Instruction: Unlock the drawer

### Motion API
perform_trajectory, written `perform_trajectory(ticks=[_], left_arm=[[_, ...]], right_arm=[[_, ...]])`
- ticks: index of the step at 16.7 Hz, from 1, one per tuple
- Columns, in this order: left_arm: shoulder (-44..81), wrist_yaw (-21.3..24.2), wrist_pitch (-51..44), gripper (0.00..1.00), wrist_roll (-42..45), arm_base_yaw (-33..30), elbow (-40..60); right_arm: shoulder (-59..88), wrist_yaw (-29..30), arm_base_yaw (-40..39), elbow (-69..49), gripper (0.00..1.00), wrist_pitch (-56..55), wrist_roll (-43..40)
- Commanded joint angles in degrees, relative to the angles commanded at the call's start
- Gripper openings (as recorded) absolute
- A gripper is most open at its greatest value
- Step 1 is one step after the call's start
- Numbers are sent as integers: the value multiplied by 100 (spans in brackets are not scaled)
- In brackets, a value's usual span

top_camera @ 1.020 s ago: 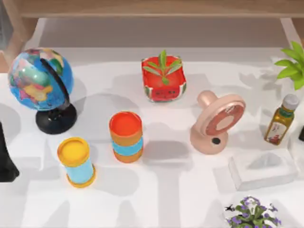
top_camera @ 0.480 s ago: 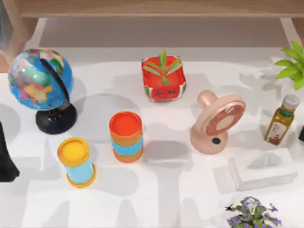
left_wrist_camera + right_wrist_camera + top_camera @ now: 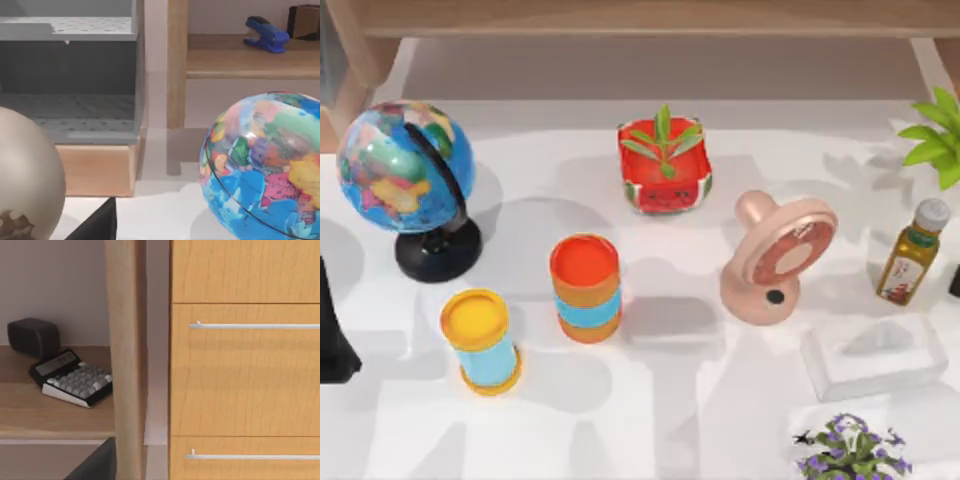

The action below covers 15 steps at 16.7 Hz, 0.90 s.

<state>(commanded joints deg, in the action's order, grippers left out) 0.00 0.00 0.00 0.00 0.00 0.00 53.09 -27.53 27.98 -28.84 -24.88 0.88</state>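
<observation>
This reads as a rendered home office or study: a white desk point(image 3: 670, 400) carrying a globe point(image 3: 405, 170), a small desk fan point(image 3: 778, 260) and potted plants, backed by wooden shelving holding a calculator point(image 3: 72, 378) and a blue stapler point(image 3: 266, 35) (beside light-wood drawers point(image 3: 245, 370) with slim metal handles).
</observation>
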Motion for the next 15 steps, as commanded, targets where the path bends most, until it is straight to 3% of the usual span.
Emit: perform_trajectory(ticks=[5, 11, 15], left_arm=[[0, 0, 0, 100, 0, 0, 0], [0, 0, 0, 100, 0, 0, 0], [0, 0, 0, 100, 0, 0, 0]], right_arm=[[1184, -595, 604, -628, 100, -543, 13], [1233, -616, 616, -643, 100, -567, 5], [1820, -586, 585, -938, 100, -946, -611]])
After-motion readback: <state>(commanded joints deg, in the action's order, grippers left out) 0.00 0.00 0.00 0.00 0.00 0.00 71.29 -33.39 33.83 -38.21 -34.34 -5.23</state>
